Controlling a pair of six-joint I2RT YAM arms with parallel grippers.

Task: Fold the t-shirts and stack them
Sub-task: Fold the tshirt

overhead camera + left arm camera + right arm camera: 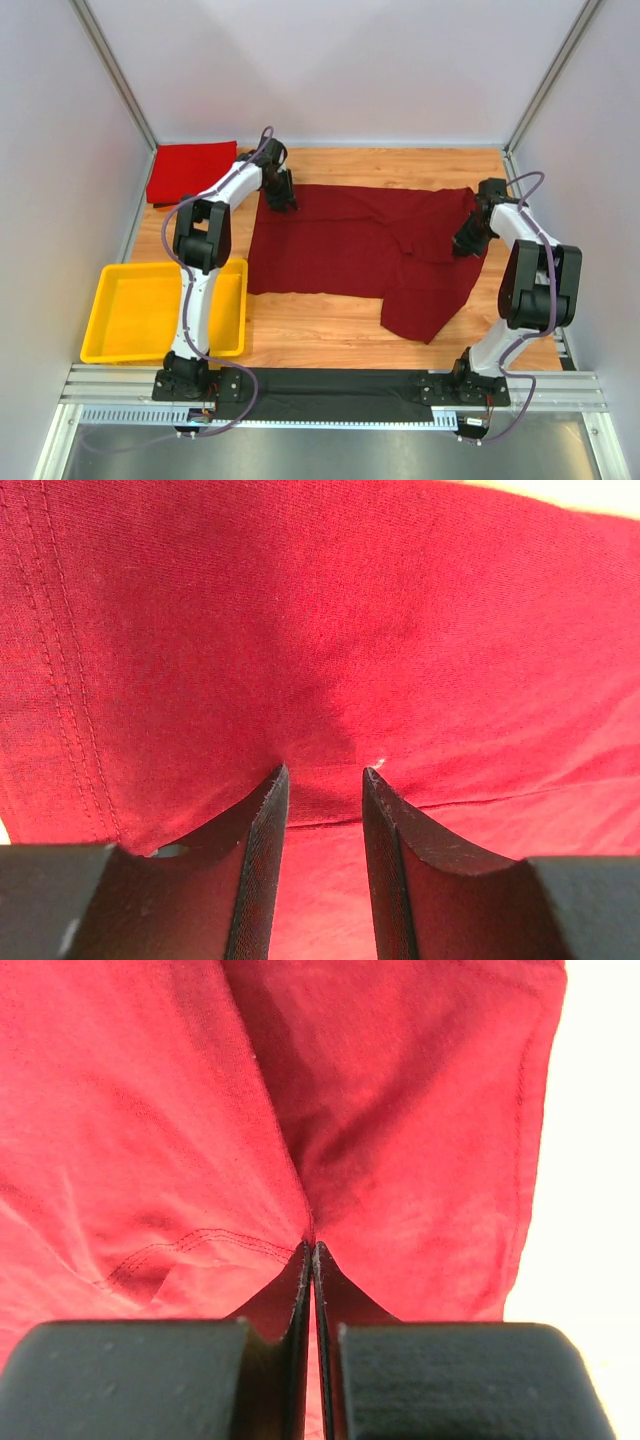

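A dark maroon t-shirt [330, 250] lies spread across the middle of the wooden table, its right part rumpled and folded over. My left gripper [280, 198] rests on the shirt's far left corner. In the left wrist view its jaws [325, 772] stand open, tips pressed onto the cloth [350, 610] with a hem line running between them. My right gripper [466, 243] is at the shirt's right edge. In the right wrist view it [312, 1244] is shut on a pinch of the maroon cloth [150, 1110], with creases running out from the tips. A brighter red t-shirt [190, 170] lies folded at the back left.
A yellow plastic tray [110, 300] sits at the front left, beside the left arm's base. White walls close in the table at the back and both sides. Bare wood [320, 325] shows in front of the maroon shirt.
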